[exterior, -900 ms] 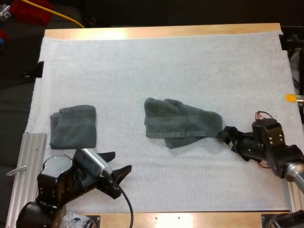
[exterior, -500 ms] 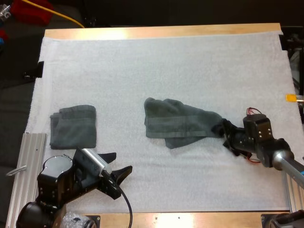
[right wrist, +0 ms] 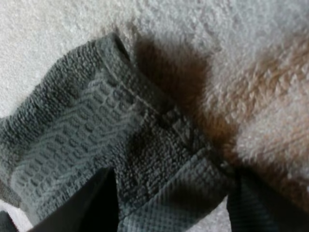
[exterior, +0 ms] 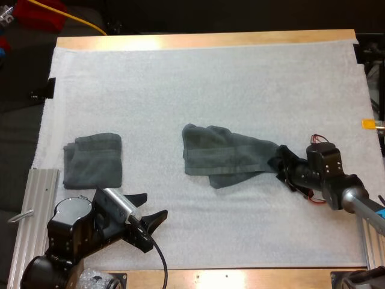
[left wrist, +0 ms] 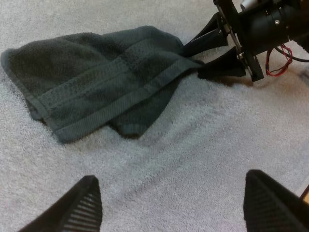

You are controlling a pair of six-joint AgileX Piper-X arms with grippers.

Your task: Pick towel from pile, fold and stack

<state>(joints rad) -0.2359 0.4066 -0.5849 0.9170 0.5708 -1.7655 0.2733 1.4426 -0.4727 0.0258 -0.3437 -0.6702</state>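
Note:
A crumpled dark grey-green towel (exterior: 225, 155) lies spread at the mat's middle. Its right corner reaches between the fingers of my right gripper (exterior: 278, 164), which stands open astride that corner. In the right wrist view the towel's ribbed hem (right wrist: 96, 145) runs in between the two spread fingers (right wrist: 104, 198). The left wrist view has the same towel (left wrist: 101, 77) with the right gripper (left wrist: 207, 55) at its far corner. A folded towel (exterior: 93, 159) rests at the left of the mat. My left gripper (exterior: 150, 206) hovers open near the front edge, right of the folded towel.
A ribbed metal rail (exterior: 39, 205) lies along the table's left front edge beside my left arm. The white mat (exterior: 210, 84) stretches bare behind both towels. A red object and a yellow cable (exterior: 78, 18) lie beyond the far left corner.
My right gripper has come down and left to the mat until its fingers straddle the towel's right corner. The left arm and both towels have stayed put.

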